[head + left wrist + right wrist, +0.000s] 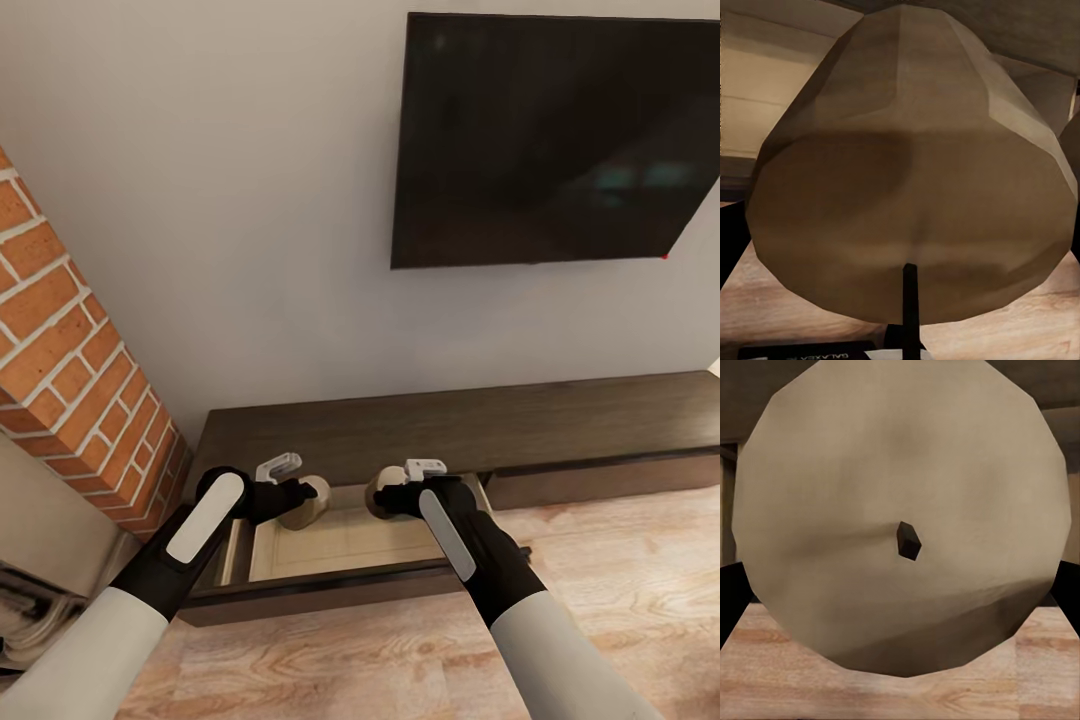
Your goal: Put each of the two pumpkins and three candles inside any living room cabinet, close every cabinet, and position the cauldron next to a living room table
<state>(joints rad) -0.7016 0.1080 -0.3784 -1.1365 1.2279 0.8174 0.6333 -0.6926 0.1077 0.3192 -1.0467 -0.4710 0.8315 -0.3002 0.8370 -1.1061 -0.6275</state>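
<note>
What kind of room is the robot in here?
Most likely a living room: a wall-mounted TV hangs above a long, low dark-wood cabinet with one drawer open, a brick column stands at the left, and the floor is light wood.

Drawer (340, 545) of the cabinet (470, 430) stands open, pale floor bare between the two held candles; brick pillar (80, 380) crowds the left arm, wood floor (620, 560) is open at right

candles: two, beige | held over open cabinet drawer (345, 545)
</note>
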